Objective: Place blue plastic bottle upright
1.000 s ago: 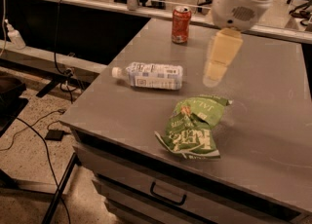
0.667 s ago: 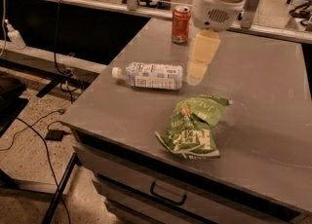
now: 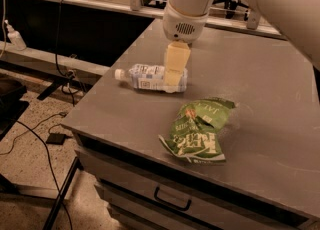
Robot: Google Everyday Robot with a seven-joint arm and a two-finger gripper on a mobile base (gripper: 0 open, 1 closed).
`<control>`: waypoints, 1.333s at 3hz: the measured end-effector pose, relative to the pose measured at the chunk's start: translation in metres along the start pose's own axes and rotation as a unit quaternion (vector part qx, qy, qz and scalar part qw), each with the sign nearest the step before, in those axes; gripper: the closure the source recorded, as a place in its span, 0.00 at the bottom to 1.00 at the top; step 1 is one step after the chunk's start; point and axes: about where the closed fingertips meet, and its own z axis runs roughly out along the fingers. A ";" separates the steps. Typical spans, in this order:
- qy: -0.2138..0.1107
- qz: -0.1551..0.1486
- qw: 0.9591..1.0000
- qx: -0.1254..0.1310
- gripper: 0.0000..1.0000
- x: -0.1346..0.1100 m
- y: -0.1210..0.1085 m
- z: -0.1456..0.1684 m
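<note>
The blue plastic bottle (image 3: 147,77) lies on its side on the grey table (image 3: 260,84), with its white cap pointing left towards the table's left edge. My gripper (image 3: 173,80) hangs down from the white arm (image 3: 186,4) and sits right over the bottle's base end, overlapping it in the camera view. I cannot tell whether it touches the bottle.
A crumpled green snack bag (image 3: 197,131) lies near the front edge, right of the bottle. The red soda can is hidden behind the arm. Drawers with a handle (image 3: 172,199) are under the table. Cables (image 3: 35,139) run across the floor at left.
My gripper has moved left and down, from above the table's middle to the bottle's base end. The arm now covers the soda can. The bottle and the bag have not moved.
</note>
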 end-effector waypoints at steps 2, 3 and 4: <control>0.017 -0.016 0.999 -0.024 0.00 -0.031 -0.017 0.057; 0.032 -0.008 0.999 -0.032 0.00 -0.027 -0.026 0.077; 0.055 0.001 0.997 -0.045 0.18 -0.026 -0.032 0.090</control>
